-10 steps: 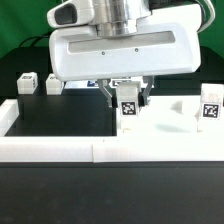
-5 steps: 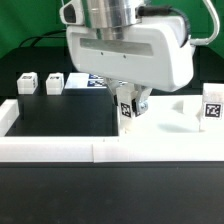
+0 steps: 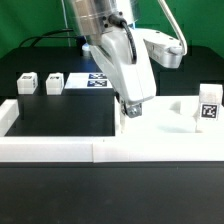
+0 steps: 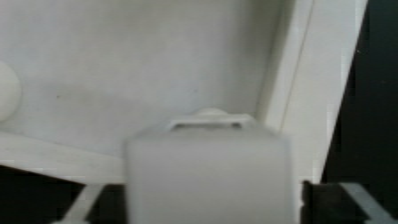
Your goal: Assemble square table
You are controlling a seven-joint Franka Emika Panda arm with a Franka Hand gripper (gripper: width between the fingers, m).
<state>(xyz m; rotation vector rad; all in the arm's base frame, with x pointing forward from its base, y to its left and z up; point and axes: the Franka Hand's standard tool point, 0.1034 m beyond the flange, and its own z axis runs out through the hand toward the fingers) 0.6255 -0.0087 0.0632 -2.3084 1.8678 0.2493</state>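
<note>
Exterior view, biggest thing first: what fills it?

— The arm (image 3: 110, 40). It comes down from the top and leans toward the middle of the scene, hiding much of what lies behind it.

— And the task's own piece?

— The square table top (image 3: 165, 128) lies flat on the exterior view's right, on the black table (image 3: 60, 115), just behind the long white border wall (image 3: 60, 150). In the wrist view the same top (image 4: 125, 80) takes up nearly the whole picture, with its raised rim running along one side.

— What sits further back?

— The marker board (image 3: 98, 80), flat on the table and partly covered by the arm.

— Now the legs.

— The first leg (image 3: 26, 82) and second leg (image 3: 54, 83) lie side by side on the exterior view's left, well apart from the top. The third leg (image 3: 208, 108) stands upright near the top's right end, its tag facing the camera. The fourth leg (image 4: 205, 175) shows best in the wrist view: upright over the recessed surface, just beside the rim.

— And the pincer?

— The gripper (image 3: 130, 110) hangs over the top's left end, right at the fourth leg. From this side angle, and with the wrist picture so blurred, it is hard to see, but the jaws pinch that leg.
</note>
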